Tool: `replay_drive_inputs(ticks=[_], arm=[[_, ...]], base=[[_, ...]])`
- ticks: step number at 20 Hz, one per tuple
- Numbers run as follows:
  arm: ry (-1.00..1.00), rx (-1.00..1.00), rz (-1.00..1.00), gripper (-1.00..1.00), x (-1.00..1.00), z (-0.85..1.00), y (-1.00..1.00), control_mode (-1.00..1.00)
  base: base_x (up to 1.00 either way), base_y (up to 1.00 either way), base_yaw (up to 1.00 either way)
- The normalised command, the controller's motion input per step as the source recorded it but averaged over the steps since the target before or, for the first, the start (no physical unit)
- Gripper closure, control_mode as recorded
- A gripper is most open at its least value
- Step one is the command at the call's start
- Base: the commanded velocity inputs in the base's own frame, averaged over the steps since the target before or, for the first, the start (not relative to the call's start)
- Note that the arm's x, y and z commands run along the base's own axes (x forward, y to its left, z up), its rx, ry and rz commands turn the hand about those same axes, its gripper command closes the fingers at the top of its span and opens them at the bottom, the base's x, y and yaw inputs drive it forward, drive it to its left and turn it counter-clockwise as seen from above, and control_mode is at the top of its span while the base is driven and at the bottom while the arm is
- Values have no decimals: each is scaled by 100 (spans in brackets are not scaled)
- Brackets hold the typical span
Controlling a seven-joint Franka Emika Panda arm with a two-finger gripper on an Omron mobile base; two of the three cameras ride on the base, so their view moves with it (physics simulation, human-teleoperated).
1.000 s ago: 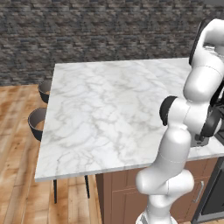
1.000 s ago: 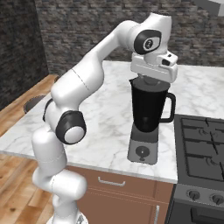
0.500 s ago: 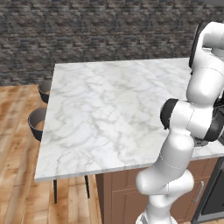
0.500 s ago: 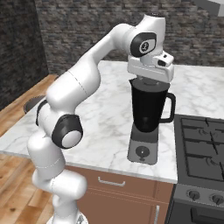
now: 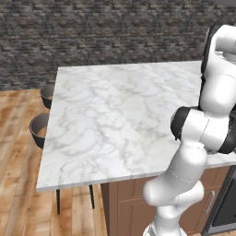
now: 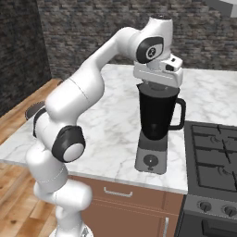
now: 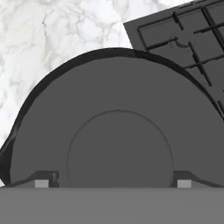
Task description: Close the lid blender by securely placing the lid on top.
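Fingers: my gripper [image 7: 113,183] has its tips wide apart either side of the lid [image 7: 118,131].
Lid: I judge it seated on the blender [image 6: 157,121], near the counter [image 6: 111,125] front edge beside the stove [image 6: 213,152].
Left: lift clear.

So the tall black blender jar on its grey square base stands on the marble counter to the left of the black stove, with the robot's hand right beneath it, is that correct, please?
Nearly: the gripper is above the tall black blender jar, not beneath it, as the right base view shows. The jar does stand on the marble counter, left of the black stove.
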Motion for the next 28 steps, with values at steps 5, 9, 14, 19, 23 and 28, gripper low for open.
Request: replay_drive_inputs(ticks=[5, 9, 14, 19, 23, 28], arm=[[0, 0, 1, -100, -12, 7, 5, -100], [0, -1, 0, -100, -16, 15, 14, -100], [-1, -3, 0, -100, -17, 6, 8, -100], [0, -4, 1, -100, -6, -4, 12, -100], [-17, -1, 0, -100, -61, 18, 3, -100], [-20, 0, 3, -100, -94, 8, 38, -100]], base=[[0, 0, 0], [0, 0, 0], [0, 0, 0], [0, 0, 0], [0, 0, 0], [0, 0, 0]])
